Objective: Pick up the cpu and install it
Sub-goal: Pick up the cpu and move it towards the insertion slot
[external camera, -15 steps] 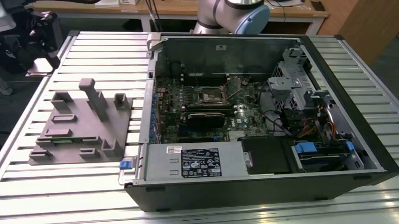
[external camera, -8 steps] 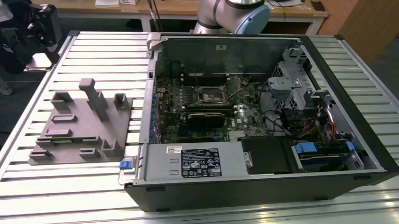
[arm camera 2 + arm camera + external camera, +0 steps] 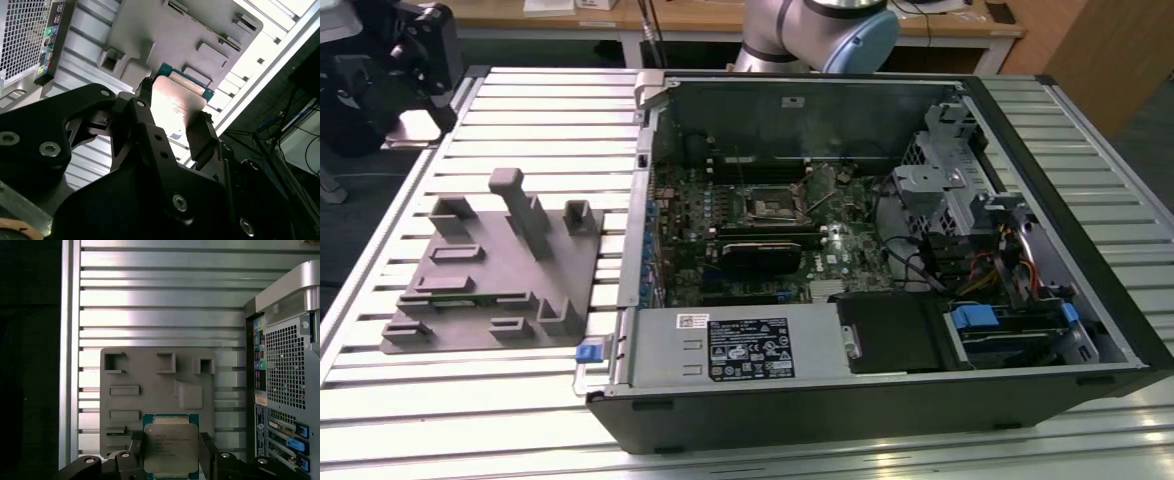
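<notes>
The cpu (image 3: 170,447) is a flat square chip with a pale silver top and a green edge. It sits between my gripper's (image 3: 171,454) two black fingers, which are shut on its opposite sides. In the second wrist view the cpu (image 3: 177,100) shines brightly in the gripper (image 3: 172,120). It hangs above the grey fixture (image 3: 150,385), over one edge of it. The open computer case (image 3: 881,260) lies on its side, with the black-framed motherboard socket (image 3: 774,208) near its middle.
The grey fixture (image 3: 494,270) lies on the slatted aluminium table (image 3: 520,110), at the exterior view's left of the case. A black heatsink block (image 3: 754,255) sits just below the socket. Drive cages and cables fill the case's right part. The arm's base (image 3: 821,35) stands behind the case.
</notes>
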Controlling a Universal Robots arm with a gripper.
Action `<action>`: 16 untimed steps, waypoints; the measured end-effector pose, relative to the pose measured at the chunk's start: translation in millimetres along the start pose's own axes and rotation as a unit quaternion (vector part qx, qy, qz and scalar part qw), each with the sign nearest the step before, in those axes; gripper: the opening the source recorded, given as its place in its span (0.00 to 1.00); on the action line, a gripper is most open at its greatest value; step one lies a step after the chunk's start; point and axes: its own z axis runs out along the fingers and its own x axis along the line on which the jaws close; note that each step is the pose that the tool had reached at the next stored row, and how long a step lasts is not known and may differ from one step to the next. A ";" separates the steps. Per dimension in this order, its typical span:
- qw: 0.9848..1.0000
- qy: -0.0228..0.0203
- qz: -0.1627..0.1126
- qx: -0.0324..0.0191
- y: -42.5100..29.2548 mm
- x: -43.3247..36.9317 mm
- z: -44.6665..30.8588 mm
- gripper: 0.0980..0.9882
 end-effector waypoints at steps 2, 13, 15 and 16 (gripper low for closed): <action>1.000 0.000 0.000 0.000 0.1 -3.1 -0.1 0.48; 1.000 0.000 0.000 0.000 0.3 -14.5 -0.7 0.48; 1.000 0.000 0.000 0.000 0.4 -17.0 -0.7 0.48; 1.000 0.000 0.000 0.000 0.4 -18.3 -0.8 0.48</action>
